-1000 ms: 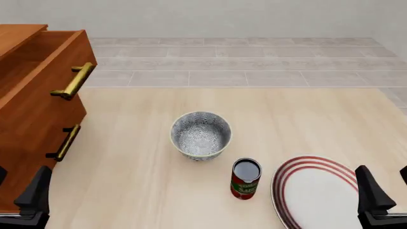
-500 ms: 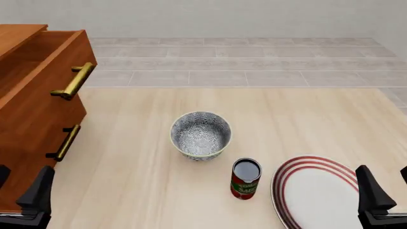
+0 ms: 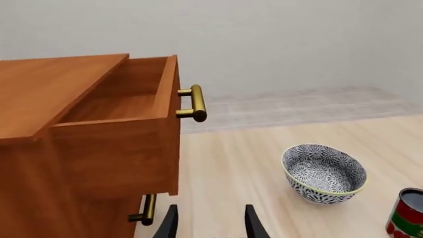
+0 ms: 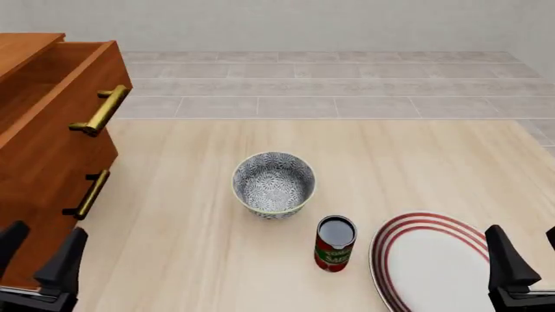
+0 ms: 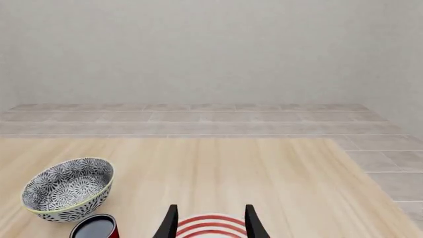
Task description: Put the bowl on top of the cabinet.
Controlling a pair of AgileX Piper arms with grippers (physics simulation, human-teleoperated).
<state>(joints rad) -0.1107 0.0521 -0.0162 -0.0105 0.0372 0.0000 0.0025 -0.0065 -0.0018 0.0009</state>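
The bowl (image 4: 273,184) sits upright on the tabletop (image 4: 191,247), right of the cabinet (image 4: 48,149) and apart from it. The left gripper (image 4: 39,257) and the right gripper (image 5: 209,223) are both parted and hold nothing.

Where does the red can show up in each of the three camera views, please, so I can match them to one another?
Front view: the red can stands near the lower middle, between the bowl and the plate.
Left wrist view: the can is cut off at the lower right corner.
Right wrist view: only its dark top shows at the bottom edge.
Shared landmark: the bowl, close beside the can in all three.
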